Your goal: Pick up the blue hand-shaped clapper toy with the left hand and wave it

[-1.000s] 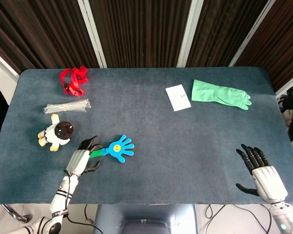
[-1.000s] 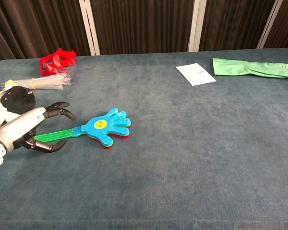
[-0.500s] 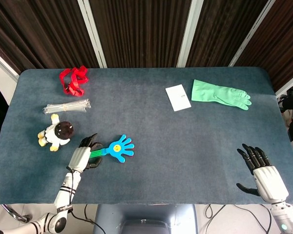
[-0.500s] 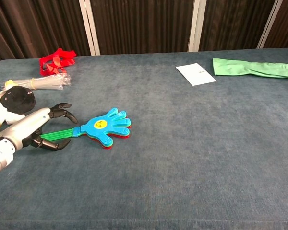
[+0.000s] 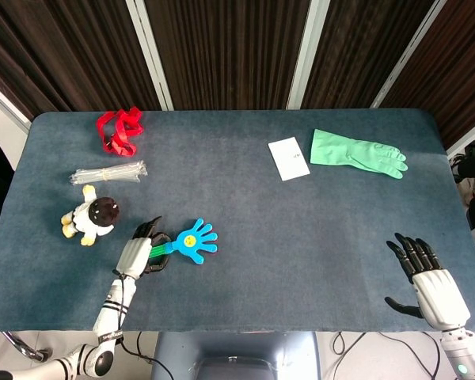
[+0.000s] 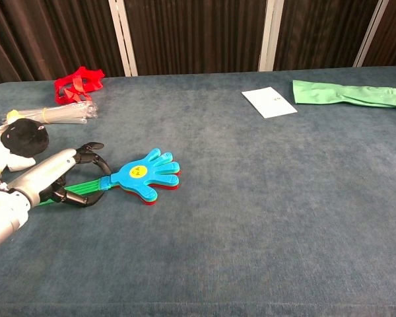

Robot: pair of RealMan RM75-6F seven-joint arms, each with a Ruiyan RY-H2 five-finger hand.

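Note:
The blue hand-shaped clapper toy (image 5: 191, 240) (image 6: 144, 176) lies flat on the blue table (image 5: 301, 229), its green handle (image 6: 86, 188) pointing left. My left hand (image 5: 138, 252) (image 6: 56, 177) sits over that handle, dark fingers (image 6: 96, 153) arched over it and the thumb under its near side, curled around it. The toy still rests on the cloth. My right hand (image 5: 427, 281) hovers at the near right corner, fingers spread and holding nothing; the chest view does not show it.
A plush doll (image 5: 91, 215) (image 6: 20, 142) lies just left of my left hand. Behind it are a clear plastic bundle (image 5: 109, 172) (image 6: 56, 115) and a red strap (image 5: 119, 131) (image 6: 78, 84). A white card (image 5: 289, 158) (image 6: 269, 102) and a green rubber glove (image 5: 356, 153) (image 6: 350, 94) lie far right.
My left hand has slid forward along the green handle and its fingers have curled closer around it. The clapper has not turned. The right hand has barely moved.

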